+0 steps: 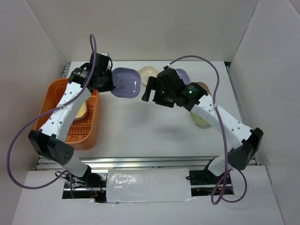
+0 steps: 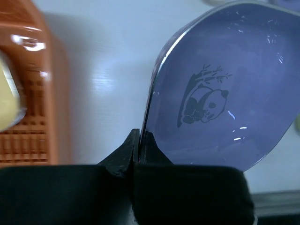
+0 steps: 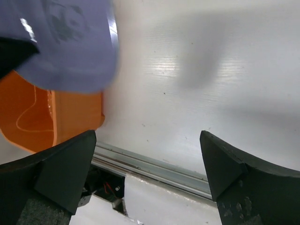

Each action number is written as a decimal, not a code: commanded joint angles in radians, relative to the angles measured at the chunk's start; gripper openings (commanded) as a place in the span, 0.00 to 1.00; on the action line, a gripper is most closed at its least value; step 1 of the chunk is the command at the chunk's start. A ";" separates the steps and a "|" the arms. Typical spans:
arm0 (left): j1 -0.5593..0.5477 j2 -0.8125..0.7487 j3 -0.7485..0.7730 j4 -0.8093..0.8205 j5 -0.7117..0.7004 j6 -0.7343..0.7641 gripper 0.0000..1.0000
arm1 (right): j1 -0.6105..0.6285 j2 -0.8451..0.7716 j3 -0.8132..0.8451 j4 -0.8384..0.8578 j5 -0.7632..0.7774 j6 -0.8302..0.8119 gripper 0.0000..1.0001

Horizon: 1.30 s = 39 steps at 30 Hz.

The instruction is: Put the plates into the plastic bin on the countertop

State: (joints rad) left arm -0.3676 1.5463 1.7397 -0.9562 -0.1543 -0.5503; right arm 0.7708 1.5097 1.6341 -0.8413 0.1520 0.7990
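Left claw (image 2: pixel 139 140) pinches lavender panda plate (image 2: pixel 220 93) by its rim, aloft at 2 o'clock of orange bin (image 1: pixel 93 124); right claw (image 3: pixel 147 161) spread, empty. Rim-only grip: plate may pivot, slip, or clip bin wall.

Left gripper (image 2: pixel 139 137) pinching lavender panda plate (image 2: pixel 234 70) by rim; orange bin (image 2: pixel 44 93) left, yellow plate (image 2: pixel 7 93) inside.

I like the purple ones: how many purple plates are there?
2: one purple plate in the left jaws, another at the back behind the right arm; more may be hidden.
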 commanded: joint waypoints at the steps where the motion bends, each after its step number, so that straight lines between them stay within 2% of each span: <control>1: 0.108 0.020 0.060 -0.050 -0.171 0.113 0.00 | -0.051 -0.074 -0.057 0.022 -0.034 0.011 1.00; 3: 0.231 0.006 0.021 -0.026 -0.131 0.214 0.00 | -0.073 -0.103 -0.109 0.039 -0.048 -0.009 1.00; 5: 0.304 -0.005 -0.022 -0.021 -0.116 0.249 0.00 | -0.105 -0.109 -0.138 0.027 -0.071 -0.038 1.00; 8: 0.485 -0.075 -0.149 0.049 -0.059 0.305 0.00 | -0.140 -0.106 -0.158 -0.008 -0.074 -0.082 1.00; 9: 0.519 -0.124 -0.185 0.074 0.000 0.343 0.00 | -0.148 -0.106 -0.164 -0.013 -0.074 -0.093 1.00; 11: 0.573 -0.158 -0.291 0.166 0.035 0.374 0.00 | -0.177 -0.111 -0.195 -0.006 -0.094 -0.115 1.00; 14: 0.628 -0.167 -0.382 0.253 0.044 0.421 0.00 | -0.206 -0.115 -0.221 0.019 -0.138 -0.132 1.00; 18: 0.700 -0.094 -0.387 0.257 -0.004 0.420 0.00 | -0.219 -0.112 -0.224 0.027 -0.172 -0.153 1.00; 25: 0.722 0.029 -0.277 0.202 -0.028 0.431 0.00 | -0.248 -0.115 -0.227 0.034 -0.210 -0.187 1.00; 26: 0.740 0.032 -0.270 0.189 -0.034 0.403 0.06 | -0.249 -0.121 -0.227 0.036 -0.210 -0.191 1.00; 28: 0.757 0.023 -0.270 0.177 -0.010 0.386 0.45 | -0.260 -0.124 -0.227 0.038 -0.213 -0.198 1.00; 29: 0.753 0.002 -0.272 0.174 -0.013 0.388 0.98 | -0.265 -0.125 -0.227 0.039 -0.212 -0.199 1.00; 32: 0.716 -0.058 -0.254 0.166 -0.036 0.372 0.99 | -0.297 -0.121 -0.243 0.044 -0.201 -0.187 1.00; 34: 0.670 -0.110 -0.221 0.128 -0.051 0.359 0.99 | -0.364 -0.131 -0.290 0.065 -0.215 -0.156 1.00; 35: 0.648 -0.130 -0.188 0.116 -0.104 0.348 0.99 | -0.393 -0.137 -0.313 0.077 -0.221 -0.143 1.00; 39: 0.518 -0.192 -0.112 0.028 -0.162 0.238 0.99 | -0.545 -0.215 -0.486 0.132 -0.155 0.075 1.00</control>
State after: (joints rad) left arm 0.2199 1.4376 1.5482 -0.8673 -0.2550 -0.2134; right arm 0.2993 1.3727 1.2369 -0.7601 -0.0555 0.7170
